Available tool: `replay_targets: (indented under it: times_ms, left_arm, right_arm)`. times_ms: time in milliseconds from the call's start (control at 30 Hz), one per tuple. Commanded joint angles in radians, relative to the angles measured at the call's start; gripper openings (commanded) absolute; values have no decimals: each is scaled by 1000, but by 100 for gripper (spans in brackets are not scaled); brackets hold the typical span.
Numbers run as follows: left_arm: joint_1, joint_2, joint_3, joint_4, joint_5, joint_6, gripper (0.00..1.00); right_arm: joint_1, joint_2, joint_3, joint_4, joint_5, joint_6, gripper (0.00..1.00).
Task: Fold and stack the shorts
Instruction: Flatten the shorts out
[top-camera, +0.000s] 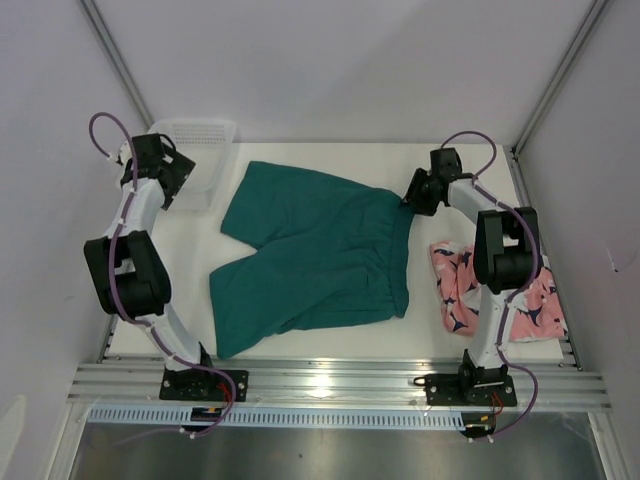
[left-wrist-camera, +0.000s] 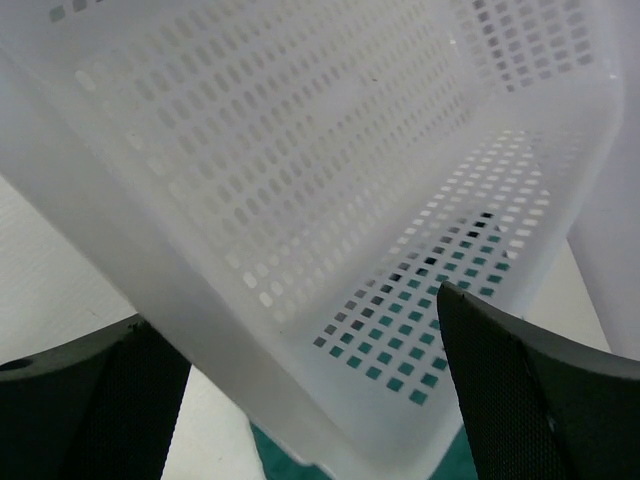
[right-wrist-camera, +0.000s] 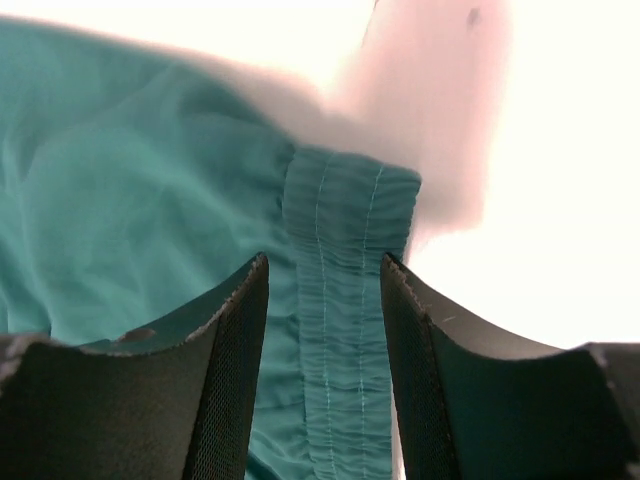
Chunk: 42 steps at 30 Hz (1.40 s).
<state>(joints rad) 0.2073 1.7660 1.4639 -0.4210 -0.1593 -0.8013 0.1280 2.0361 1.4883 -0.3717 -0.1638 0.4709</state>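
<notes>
The dark teal shorts (top-camera: 310, 260) lie spread flat in the middle of the table, waistband to the right. My right gripper (top-camera: 411, 199) is open at the waistband's far corner. In the right wrist view my right gripper (right-wrist-camera: 325, 265) has its fingers on either side of the gathered waistband (right-wrist-camera: 345, 300), apart from it. The salmon-pink shark-print shorts (top-camera: 455, 285) lie crumpled at the right, partly under the right arm. My left gripper (top-camera: 176, 180) is open at the white mesh basket (top-camera: 200, 150). In the left wrist view my left gripper (left-wrist-camera: 292, 305) straddles the basket's wall.
The basket (left-wrist-camera: 250, 180) stands at the back left, next to a leg of the teal shorts, whose fabric shows through its holes (left-wrist-camera: 400, 365). Metal frame posts rise at both back corners. An aluminium rail (top-camera: 330, 380) runs along the near edge.
</notes>
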Motion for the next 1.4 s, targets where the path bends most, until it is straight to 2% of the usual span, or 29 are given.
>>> replay_targets:
  times_ms: [0, 100, 267, 633, 733, 800, 833, 867, 967, 1067, 1100, 1200, 1233, 1367]
  left_arm:
    - [56, 64, 24, 36, 79, 14, 99]
    - [93, 118, 33, 44, 124, -12, 99]
    - [95, 174, 85, -18, 167, -35, 99]
    - [93, 24, 101, -242, 47, -122, 99]
    - [92, -28, 89, -295, 64, -128, 99]
    - [92, -51, 72, -341, 73, -128, 99]
    - [93, -63, 67, -355, 79, -127, 99]
    - [92, -92, 38, -363, 89, -125, 99]
    - [93, -175, -22, -345, 118, -110, 99]
    - [83, -247, -83, -332, 126, -88, 99]
    - [81, -293, -111, -334, 122, -81, 99]
    - [76, -390, -141, -360, 124, -61, 99]
    - [72, -419, -169, -363, 126, -64, 99]
    - [15, -604, -340, -329, 136, -102, 99]
  right_arm:
    - [-7, 68, 116, -41, 33, 6, 51]
    - [-10, 125, 186, -58, 30, 11, 51]
    - [-22, 196, 289, -91, 50, 14, 50]
    - [-102, 348, 541, -162, 6, 38, 50]
    - [-103, 342, 604, -185, -16, 40, 57]
    - [-102, 316, 596, -171, -35, 35, 67]
    - [-99, 302, 598, -174, -43, 29, 77]
    - [-100, 271, 601, -188, -46, 26, 78]
    - [-103, 202, 563, -191, -69, 18, 80]
    - [-103, 69, 433, -158, -114, 31, 80]
    - [-103, -14, 332, -136, -143, 40, 80]
    - [-97, -146, 172, -79, -157, 78, 77]
    - [-94, -237, 58, -64, -155, 87, 76]
    - [-54, -442, -184, -41, -91, 167, 68]
